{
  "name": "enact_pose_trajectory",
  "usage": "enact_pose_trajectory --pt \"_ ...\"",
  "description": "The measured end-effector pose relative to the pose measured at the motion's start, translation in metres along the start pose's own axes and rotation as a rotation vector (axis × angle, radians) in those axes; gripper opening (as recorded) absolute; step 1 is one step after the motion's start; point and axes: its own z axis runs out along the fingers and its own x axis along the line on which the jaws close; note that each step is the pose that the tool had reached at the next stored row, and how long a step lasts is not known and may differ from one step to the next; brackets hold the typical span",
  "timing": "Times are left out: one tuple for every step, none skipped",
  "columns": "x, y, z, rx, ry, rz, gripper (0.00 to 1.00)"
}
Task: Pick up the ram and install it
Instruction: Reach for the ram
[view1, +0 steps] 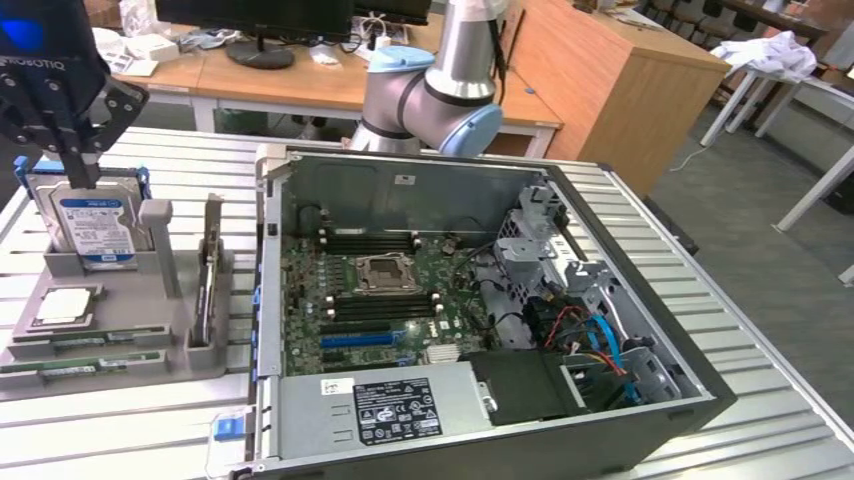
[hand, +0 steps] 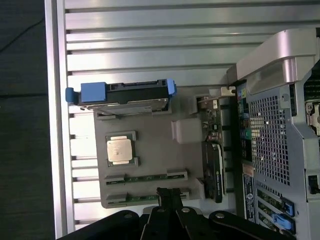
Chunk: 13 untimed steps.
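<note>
Two ram sticks lie flat in the front slots of a grey holder; the nearer ram (view1: 60, 367) (hand: 130, 198) sits beside the other ram (view1: 83, 344) (hand: 145, 177). My gripper (view1: 84, 172) (hand: 169, 193) hangs above the holder, in front of the hard drive, with its dark fingers shut and nothing between them. In the wrist view the fingertips cover part of the nearer stick. The open computer case (view1: 667, 330) shows the motherboard's black memory slots (view1: 367, 243) beside the processor socket (view1: 384, 270).
The grey holder (view1: 120, 355) also carries a silver hard drive (view1: 91, 222) (hand: 125, 96) standing upright, a processor chip (view1: 64, 305) (hand: 120, 150) and an upright card (view1: 207, 275) (hand: 215, 170). It stands on a ribbed metal table (view1: 120, 420), to the exterior view's left of the case. Desks stand behind.
</note>
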Motion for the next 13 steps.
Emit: enact_pose_trajectory --pt "0.0 0.0 0.0 0.0 0.0001 0.0 0.11" --pt "0.0 0.0 0.0 0.0 0.0001 0.0 0.11" --pt "0.0 0.0 0.0 0.0 0.0 0.0 0.11" --pt "0.0001 0.0 0.0 0.0 0.0001 0.0 0.11" --pt "0.0001 0.0 0.0 0.0001 0.0001 0.0 0.11" --pt "0.0001 -0.0003 -0.0002 0.0001 0.0003 0.0 0.11" --pt "0.0001 -0.0009 -0.0002 0.0 0.0003 0.0 0.11" --pt "0.0 -0.0018 -0.0001 0.0001 0.0001 0.0 0.11" --pt "-0.0002 -0.003 -0.0002 0.0001 0.0002 0.0 0.11" --pt "-0.0003 -0.0045 -0.0003 0.0001 0.0001 0.0 0.11" --pt "-0.0004 -0.006 -0.0003 0.0 0.0002 0.0 0.11" --pt "-0.0005 -0.0076 -0.0003 0.0 0.0001 0.0 0.11" --pt "-0.0006 -0.0092 -0.0005 0.0 0.0001 0.0 0.11"
